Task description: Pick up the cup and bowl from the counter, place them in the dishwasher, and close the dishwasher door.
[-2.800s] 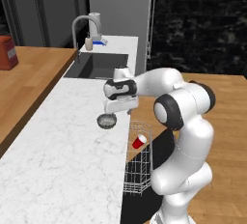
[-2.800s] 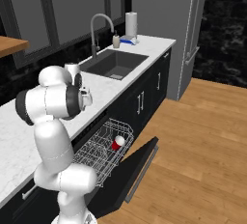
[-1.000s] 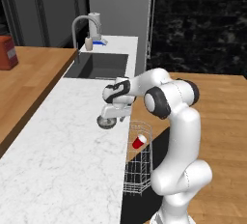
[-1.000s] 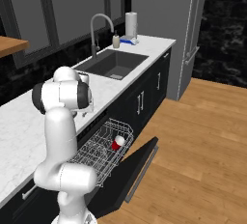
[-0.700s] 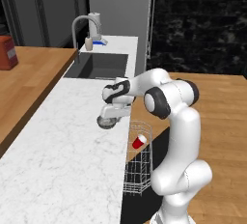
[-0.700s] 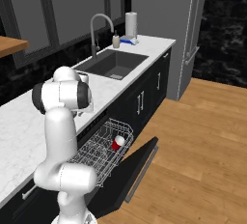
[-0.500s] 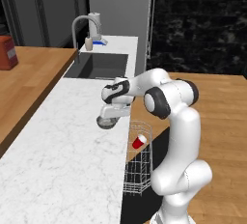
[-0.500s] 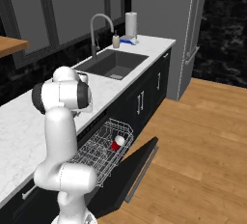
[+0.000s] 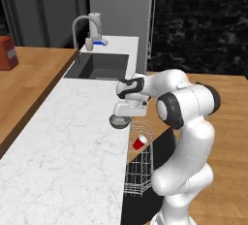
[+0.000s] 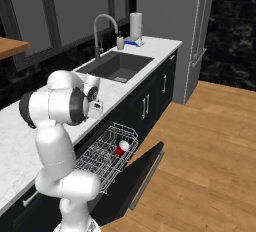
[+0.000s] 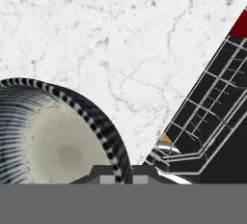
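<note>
From the left base view, the gripper (image 9: 121, 116) sits low over the near edge of the counter (image 9: 63, 141), right on the bowl (image 9: 119, 121), which it holds lifted at the counter's lip beside the open dishwasher (image 9: 140, 170). The cup (image 9: 139, 142) already lies in the wire rack (image 9: 139, 163) below, so the bowl is the one piece left to move.

From the right base view, the rack (image 10: 107, 156) is pulled out over the dropped door (image 10: 132, 176), with the cup (image 10: 121, 148) on its side in it; the door is down to leave a clear path in.

In the hand view, the fingertips are pressed together on the bowl's (image 11: 53, 136) rim (a wall pinch, probably because the bowl is too wide to span).
</note>
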Motion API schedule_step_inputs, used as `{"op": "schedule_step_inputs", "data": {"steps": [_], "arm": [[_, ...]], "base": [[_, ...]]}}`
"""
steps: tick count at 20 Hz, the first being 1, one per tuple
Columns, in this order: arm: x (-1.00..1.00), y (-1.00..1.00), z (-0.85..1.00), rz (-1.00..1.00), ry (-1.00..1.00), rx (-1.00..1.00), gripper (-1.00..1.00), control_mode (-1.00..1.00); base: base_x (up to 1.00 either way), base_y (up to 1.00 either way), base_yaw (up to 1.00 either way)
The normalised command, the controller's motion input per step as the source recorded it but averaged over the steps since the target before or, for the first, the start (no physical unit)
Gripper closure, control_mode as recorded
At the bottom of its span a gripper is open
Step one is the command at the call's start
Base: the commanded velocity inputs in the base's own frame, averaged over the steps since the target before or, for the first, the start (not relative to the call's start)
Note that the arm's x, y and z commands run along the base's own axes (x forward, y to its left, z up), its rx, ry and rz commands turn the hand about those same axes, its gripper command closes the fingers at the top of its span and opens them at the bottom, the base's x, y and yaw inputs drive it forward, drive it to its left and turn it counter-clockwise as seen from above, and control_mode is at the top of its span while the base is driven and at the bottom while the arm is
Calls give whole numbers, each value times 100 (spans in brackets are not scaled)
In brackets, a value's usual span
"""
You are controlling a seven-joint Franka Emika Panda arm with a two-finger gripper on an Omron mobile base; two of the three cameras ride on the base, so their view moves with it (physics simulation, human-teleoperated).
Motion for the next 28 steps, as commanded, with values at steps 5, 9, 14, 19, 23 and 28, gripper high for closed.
{"op": "schedule_step_inputs", "data": {"steps": [5,9,14,19,23,28], "arm": [[-100,-88,80,-19,-5,12,100,-100],[-100,-82,48,-17,-4,7,100,-100],[-67,-86,3,-11,0,0,100,-100],[-3,-69,-16,0,0,0,100,-100],[11,-32,-34,15,-5,-1,100,-100],[37,0,-40,28,-16,-1,100,-100]], "base": [[0,0,0],[0,0,0],[0,0,0],[0,0,0],[0,0,0],[0,0,0]]}}
